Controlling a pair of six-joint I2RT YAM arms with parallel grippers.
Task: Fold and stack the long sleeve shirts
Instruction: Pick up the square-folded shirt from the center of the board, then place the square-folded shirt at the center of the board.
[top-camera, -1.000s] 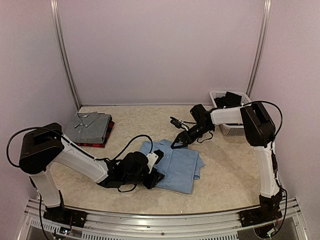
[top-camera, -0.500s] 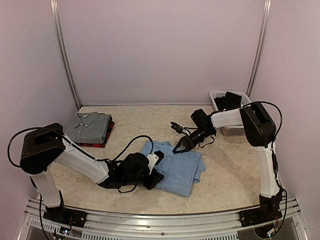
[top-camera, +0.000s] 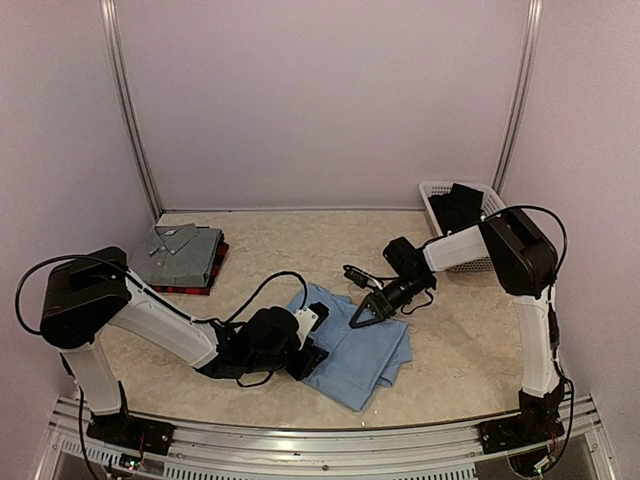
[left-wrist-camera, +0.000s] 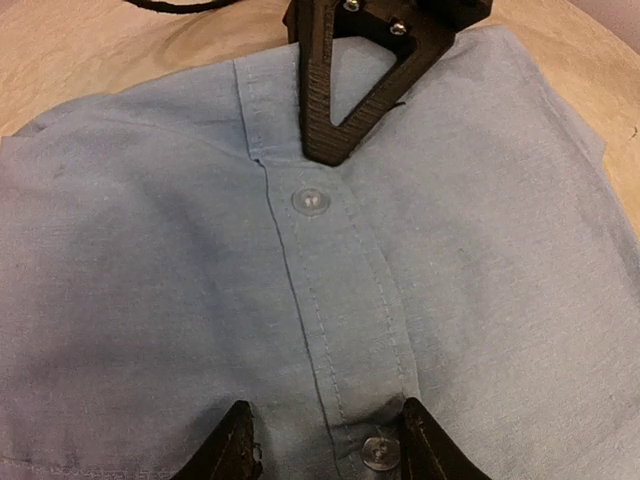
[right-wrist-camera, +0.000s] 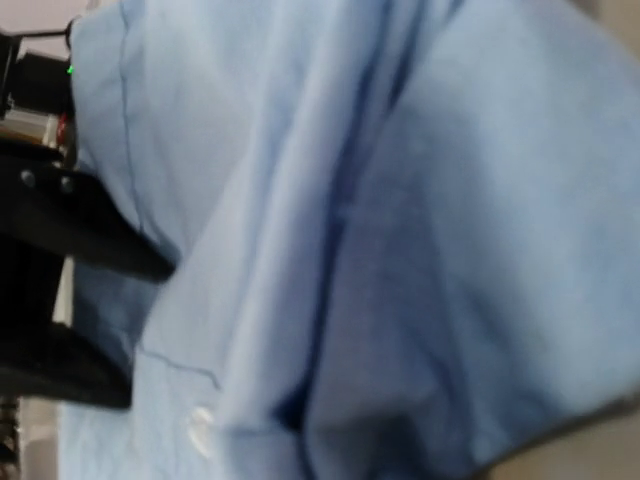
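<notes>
Lilac walls (top-camera: 320, 100), beige speckled surface (top-camera: 450, 372). No brand, label or writing readable in any view.

Clock is from the top view, 12 = far wall, 6 = my bases.

- Light blue shirt (top-camera: 365, 362): folded packet, mid-surface, a bit toward 6. The button placket faces up.
- Grey shirt (top-camera: 180, 252): folded and lying on the red-and-black plaid shirt (top-camera: 192, 289). That stack is at about 10, well apart from the blue one.
- White basket (top-camera: 470, 262) at 2, with something dark in it (top-camera: 460, 205).

Tools:
- Left tool (left-wrist-camera: 330, 445): jaws part-way apart, with the tips down on the blue shirt. They straddle the placket, and the lower button (left-wrist-camera: 378, 452) sits just inside the right tip. I cannot tell whether they nip any cloth.
- Right tool (top-camera: 358, 321): tips closed to a point. It touches the blue shirt at the placket edge, just past the upper button (left-wrist-camera: 310, 201). My guess is that it holds a pinch of cloth, but the frames don't prove it.

Key geometry:
- The two tools face each other along the placket. That line runs roughly 8 to 2, with left at the 8 end and right at the 2 end.
- The stack lies at 10 from the blue shirt, so the left arm is much nearer.

My judgement is that the blue shirt gets moved next, led by the right arm. The risk is the packet unfolding if only one end lifts.
</notes>
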